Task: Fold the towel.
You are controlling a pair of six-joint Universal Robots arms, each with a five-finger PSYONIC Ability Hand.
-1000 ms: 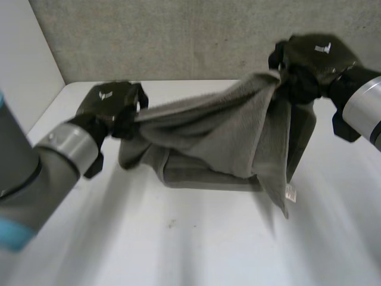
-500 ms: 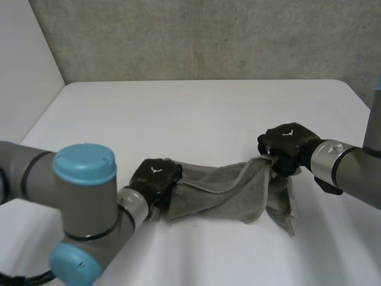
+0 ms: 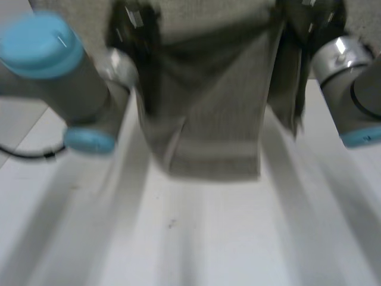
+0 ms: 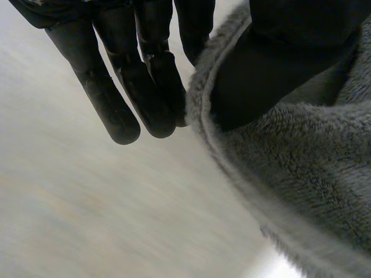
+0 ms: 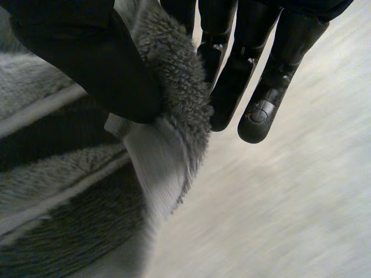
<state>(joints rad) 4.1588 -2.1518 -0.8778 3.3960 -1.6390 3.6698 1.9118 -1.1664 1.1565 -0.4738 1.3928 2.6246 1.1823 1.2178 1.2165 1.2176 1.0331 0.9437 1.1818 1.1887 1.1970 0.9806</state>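
- Up from low over the worktop, where they were half a second back, both hands now ride high at the far side of the head view: left hand and right hand, with the grey towel lifted between them.
- I see the towel hanging as a broad sheet from the two hands. Its upper edge sags between them, and a loose flap trails down below the right hand.
- Its lower hem hangs low over the white worktop. I cannot tell whether it touches.
- Left wrist view: the thumb is pressed onto the towel's edge and the fingers lie straight on the other side. I read the left hand as grasping the towel at that edge.
- Right wrist view: the thumb clamps a fluffy edge with a pale hem band against the straight fingers. The right hand is grasping the towel too.
- Left arm stands near the camera, just beside the hanging towel.
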